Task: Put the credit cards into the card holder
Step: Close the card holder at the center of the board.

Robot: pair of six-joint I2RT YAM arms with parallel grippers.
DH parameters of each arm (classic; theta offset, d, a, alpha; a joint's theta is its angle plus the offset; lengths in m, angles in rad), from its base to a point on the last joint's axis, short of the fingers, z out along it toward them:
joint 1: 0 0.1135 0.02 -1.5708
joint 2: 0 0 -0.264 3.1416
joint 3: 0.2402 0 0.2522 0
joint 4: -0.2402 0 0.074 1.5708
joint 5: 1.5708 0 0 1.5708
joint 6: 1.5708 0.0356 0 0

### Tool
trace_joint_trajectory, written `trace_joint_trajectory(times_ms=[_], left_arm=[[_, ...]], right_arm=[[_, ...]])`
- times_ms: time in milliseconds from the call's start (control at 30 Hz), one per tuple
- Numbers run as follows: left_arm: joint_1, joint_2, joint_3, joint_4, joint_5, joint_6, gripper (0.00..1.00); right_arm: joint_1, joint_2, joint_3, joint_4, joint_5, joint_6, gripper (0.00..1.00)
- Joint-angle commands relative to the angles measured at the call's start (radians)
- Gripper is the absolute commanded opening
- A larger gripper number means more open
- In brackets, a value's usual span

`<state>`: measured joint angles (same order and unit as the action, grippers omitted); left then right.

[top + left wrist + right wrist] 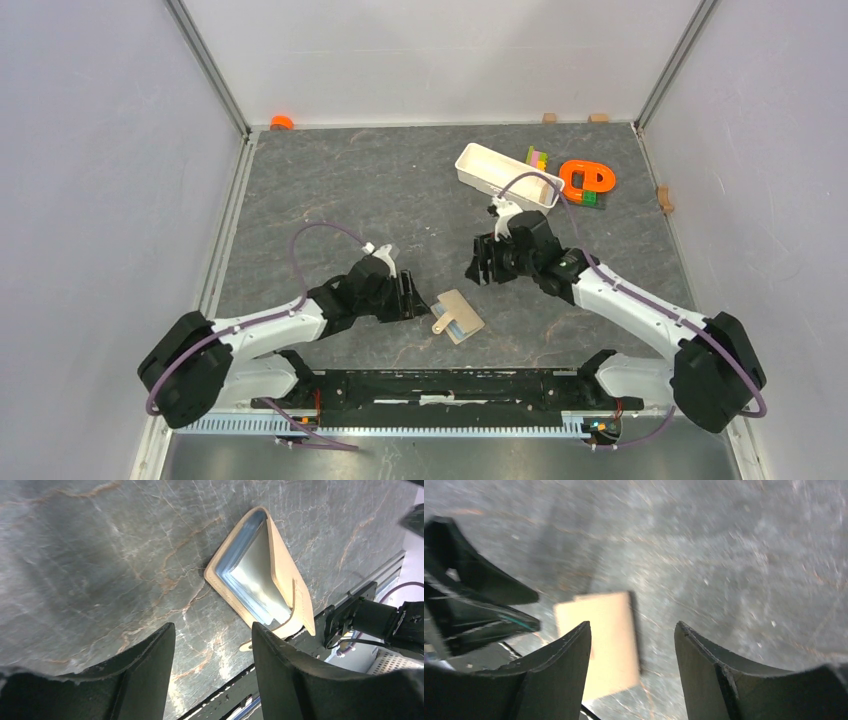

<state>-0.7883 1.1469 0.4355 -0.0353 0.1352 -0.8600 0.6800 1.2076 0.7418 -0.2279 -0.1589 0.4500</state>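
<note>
Leather-like tan material covered the card holder [458,316], a small flat bifold with rounded corners, a little tab and shiny pale blue lining. It lay slightly agape on the grey, veined, stone-look table [350,190]. Something pale sat inside, but whether it was card or lining could not be told. The left gripper [410,297] was low just left of the card holder, arm stretched flat, its matte black fingers [150,670] spread apart with nothing between them. The right gripper [480,262] hung just behind the card holder, tilted down toward it, fingers also parted and empty. A white rectangular tray [508,175] stood well behind the card holder.
</note>
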Motion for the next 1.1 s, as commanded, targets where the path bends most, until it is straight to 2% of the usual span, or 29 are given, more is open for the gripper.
trace_joint_trajectory(times_ms=[0, 167, 333, 500, 633, 900, 1067], left_arm=[[-0.040, 0.059, 0.029, 0.139, 0.018, -0.083, 0.65], [-0.074, 0.101, 0.040, 0.200, 0.020, -0.117, 0.67], [-0.096, 0.134, 0.048, 0.245, 0.021, -0.127, 0.70], [-0.113, 0.169, 0.068, 0.262, 0.010, -0.132, 0.72], [-0.136, 0.096, 0.025, 0.316, -0.061, -0.152, 0.70], [-0.137, -0.042, -0.024, 0.221, -0.181, -0.158, 0.71], [-0.135, 0.013, 0.010, 0.125, -0.159, -0.164, 0.72]], right_arm=[[-0.045, 0.007, -0.069, -0.077, -0.033, -0.079, 0.66], [-0.046, 0.010, -0.160, 0.047, -0.139, -0.031, 0.64], [-0.041, 0.037, -0.248, 0.178, -0.213, 0.039, 0.56], [0.002, 0.060, -0.256, 0.217, -0.213, 0.067, 0.53], [0.053, 0.081, -0.231, 0.220, -0.183, 0.083, 0.50], [0.120, 0.142, -0.212, 0.249, -0.147, 0.116, 0.47], [0.145, 0.152, -0.199, 0.252, -0.137, 0.126, 0.47]])
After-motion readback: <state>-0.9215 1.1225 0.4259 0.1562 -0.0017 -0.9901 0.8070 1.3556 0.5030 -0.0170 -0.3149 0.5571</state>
